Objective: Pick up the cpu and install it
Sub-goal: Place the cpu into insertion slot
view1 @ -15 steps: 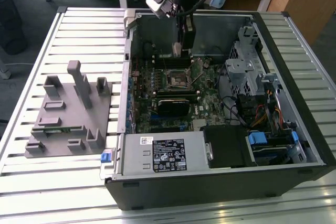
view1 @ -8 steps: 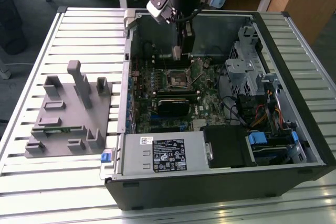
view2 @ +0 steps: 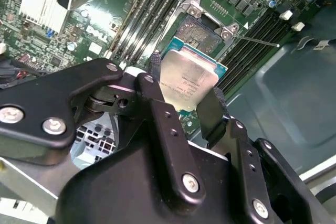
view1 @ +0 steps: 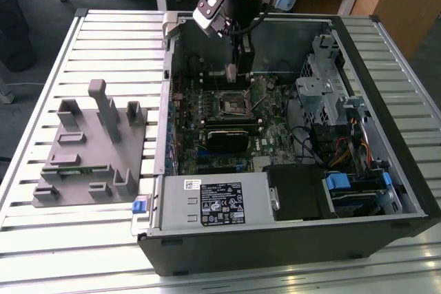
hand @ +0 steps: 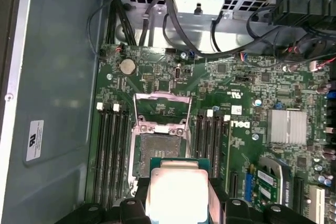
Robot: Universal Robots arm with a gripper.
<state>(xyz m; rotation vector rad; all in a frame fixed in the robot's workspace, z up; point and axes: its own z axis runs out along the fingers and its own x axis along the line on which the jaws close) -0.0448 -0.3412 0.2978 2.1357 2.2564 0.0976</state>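
Fixture (view1: 89,149) of grey plastic sat on the slatted table (view1: 110,39) at the exterior view's left, and right of it lay an open computer case (view1: 289,246), where the gripper (view1: 232,72) — fingers (view2: 163,114) clamped on the cpu (view2: 189,74) — held it in the air above the motherboard's open socket (view1: 234,103).

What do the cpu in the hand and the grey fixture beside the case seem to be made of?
The cpu: silvery metal top with a dull, satin sheen, over a green board edge. The grey fixture: probably plastic, an even matte grey without glints.
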